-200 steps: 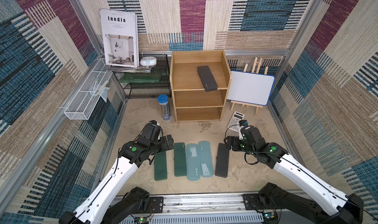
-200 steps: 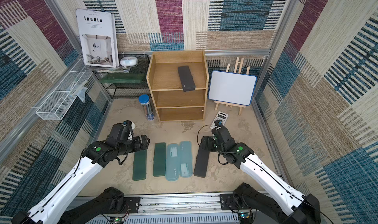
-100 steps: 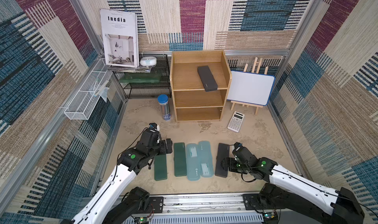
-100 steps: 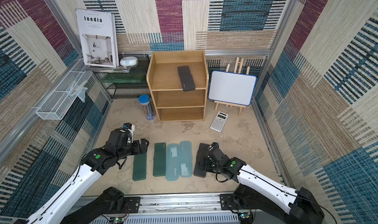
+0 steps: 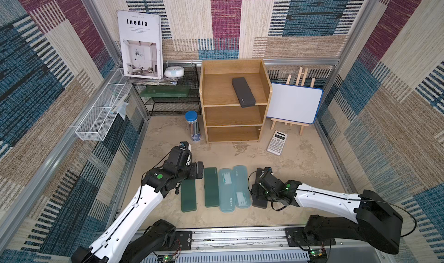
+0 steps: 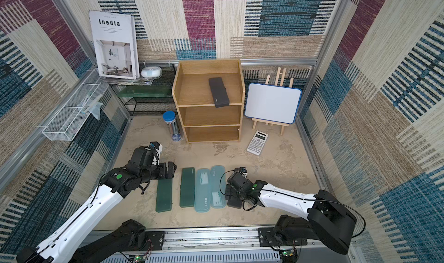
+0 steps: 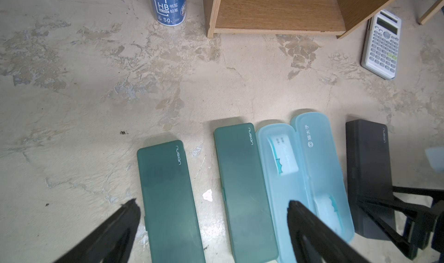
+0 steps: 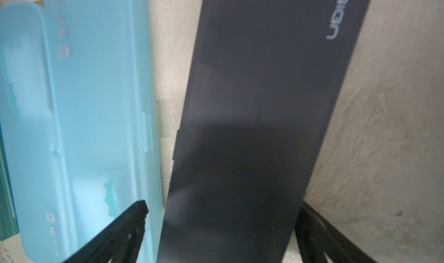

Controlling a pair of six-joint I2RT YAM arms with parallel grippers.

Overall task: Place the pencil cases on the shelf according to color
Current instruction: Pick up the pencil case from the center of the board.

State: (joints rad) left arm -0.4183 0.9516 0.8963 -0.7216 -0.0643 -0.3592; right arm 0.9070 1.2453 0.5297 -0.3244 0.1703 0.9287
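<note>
Mottled beige worktop [image 5: 300,168] enclosed by woven patchwork walls [image 5: 225,21], with the wooden shelf [image 5: 230,126] at the back. Its top tier carries one black case [image 5: 243,92], lying askew and reaching the front edge. Well in front of the shelf, five cases lie side by side; from its tube side to its calculator side these are the outer green case [image 5: 188,195], inner green case [image 5: 211,187], first blue case [image 5: 226,193] and second blue case [image 5: 241,186], which touch and show white-and-teal inserts, then the second black case [image 7: 367,173]. The left end effector [image 7: 212,203] hovers wide over the green cases, holding nothing. The right end effector [image 8: 222,206] stands wide, a finger on each side of the second black case, not closed on it. A blue-lidded pencil tube [image 5: 192,127] stands just beside the shelf; a black mesh rack [image 5: 173,98] beyond bears a book [image 5: 141,45]. A calculator [image 5: 277,143] lies near the shelf's other side.
</note>
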